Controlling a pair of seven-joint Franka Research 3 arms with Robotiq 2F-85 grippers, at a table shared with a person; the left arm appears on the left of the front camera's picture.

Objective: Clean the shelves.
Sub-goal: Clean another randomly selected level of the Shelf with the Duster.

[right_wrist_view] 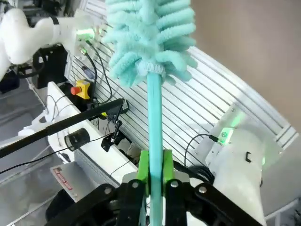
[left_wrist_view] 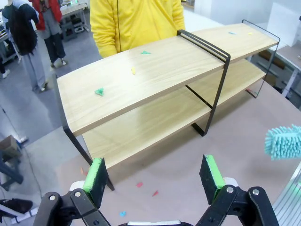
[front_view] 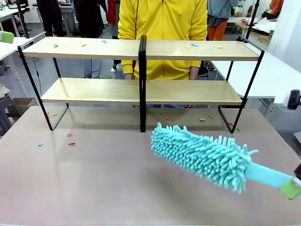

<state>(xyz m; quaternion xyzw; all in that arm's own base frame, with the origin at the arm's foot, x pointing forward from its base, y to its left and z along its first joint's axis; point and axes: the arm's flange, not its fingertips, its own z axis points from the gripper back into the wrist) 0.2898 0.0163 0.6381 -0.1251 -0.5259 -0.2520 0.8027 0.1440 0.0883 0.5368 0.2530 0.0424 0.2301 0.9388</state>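
Observation:
The shelves are a two-tier rack of light wooden boards in a thin black frame, standing at the far side of the table. Small coloured paper scraps lie on the top board. A fluffy turquoise duster hovers above the table, right of centre, head pointing toward the rack. My right gripper is shut on the duster handle; its green pad shows at the front view's right edge. My left gripper is open and holds nothing, facing the rack's left end.
A person in a yellow top stands right behind the rack. More scraps lie on the brown tabletop in front of and under the rack. White tables flank the rack on both sides.

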